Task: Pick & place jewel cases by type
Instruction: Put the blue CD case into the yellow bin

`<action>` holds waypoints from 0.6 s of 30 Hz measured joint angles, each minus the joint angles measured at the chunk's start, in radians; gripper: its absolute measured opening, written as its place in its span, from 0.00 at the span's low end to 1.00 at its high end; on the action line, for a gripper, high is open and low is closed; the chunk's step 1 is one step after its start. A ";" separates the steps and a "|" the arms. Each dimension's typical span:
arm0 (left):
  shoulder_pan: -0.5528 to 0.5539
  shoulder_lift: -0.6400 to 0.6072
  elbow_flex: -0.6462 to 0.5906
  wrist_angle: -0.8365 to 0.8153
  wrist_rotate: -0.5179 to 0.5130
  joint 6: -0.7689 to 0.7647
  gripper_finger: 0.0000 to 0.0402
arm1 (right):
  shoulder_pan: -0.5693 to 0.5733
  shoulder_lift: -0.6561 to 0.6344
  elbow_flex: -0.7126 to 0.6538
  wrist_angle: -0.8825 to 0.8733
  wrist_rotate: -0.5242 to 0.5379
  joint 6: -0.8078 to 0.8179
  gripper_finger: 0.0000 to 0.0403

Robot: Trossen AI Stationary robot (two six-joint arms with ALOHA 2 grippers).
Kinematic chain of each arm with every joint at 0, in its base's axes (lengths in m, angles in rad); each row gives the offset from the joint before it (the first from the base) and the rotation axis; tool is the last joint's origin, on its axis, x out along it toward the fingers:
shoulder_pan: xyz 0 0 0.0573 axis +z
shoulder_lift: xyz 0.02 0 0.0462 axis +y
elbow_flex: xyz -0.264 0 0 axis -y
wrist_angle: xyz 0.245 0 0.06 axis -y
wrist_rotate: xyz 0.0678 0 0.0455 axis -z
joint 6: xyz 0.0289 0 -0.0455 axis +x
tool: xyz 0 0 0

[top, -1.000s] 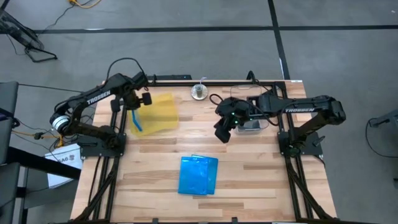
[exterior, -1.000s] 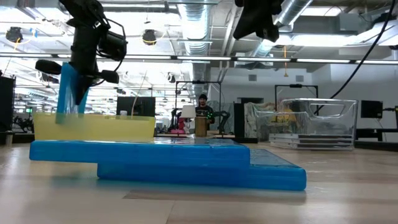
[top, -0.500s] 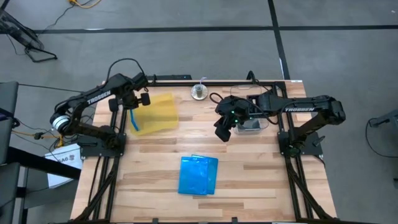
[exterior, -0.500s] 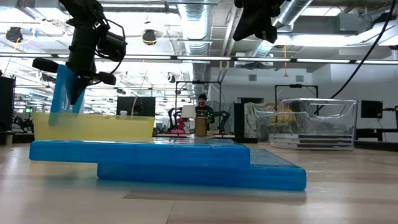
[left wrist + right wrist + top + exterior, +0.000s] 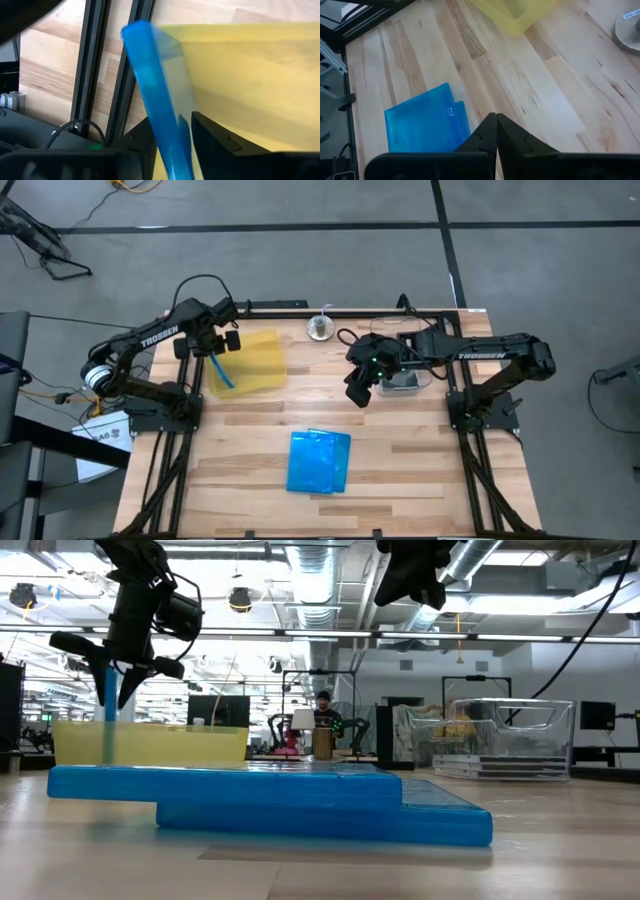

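Left gripper (image 5: 216, 352): over yellow tray (image 5: 262, 360), far left; jaws parting around an on-edge blue case (image 5: 223, 376), apparently dropping it in.
Right gripper (image 5: 357, 394): mid-tabletop, jaws shut, empty, waiting.
Blue cases (image 5: 318, 460): stacked near centre, unsorted.

In the high view, white capital letters reading "TROSSEN" run along the left arm (image 5: 160, 337). The same word "TROSSEN" stands in white on the right arm (image 5: 478, 355). A white sheet (image 5: 108, 436) beside the table's left edge carries dark print, too small to read. No other text is legible.
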State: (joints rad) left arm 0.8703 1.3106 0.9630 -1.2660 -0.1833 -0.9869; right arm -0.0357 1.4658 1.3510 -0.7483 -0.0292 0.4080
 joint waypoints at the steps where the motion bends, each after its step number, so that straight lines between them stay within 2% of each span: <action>1: 0.000 0.000 0.000 0.000 0.000 0.007 0.29 | 0.000 0.000 0.000 0.000 0.000 0.000 0.00; 6: 0.000 0.000 0.000 0.000 0.000 0.035 0.33 | 0.000 0.000 0.000 0.000 0.000 0.000 0.00; 12: 0.000 0.000 0.000 0.009 0.000 0.041 0.32 | 0.000 0.000 0.000 0.000 0.000 0.001 0.00; 18: -0.011 0.000 0.000 0.118 0.017 0.129 0.30 | 0.000 0.000 0.000 0.000 0.000 0.001 0.00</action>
State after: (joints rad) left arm 0.8595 1.3106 0.9630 -1.1475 -0.1663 -0.8582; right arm -0.0357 1.4658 1.3510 -0.7481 -0.0292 0.4091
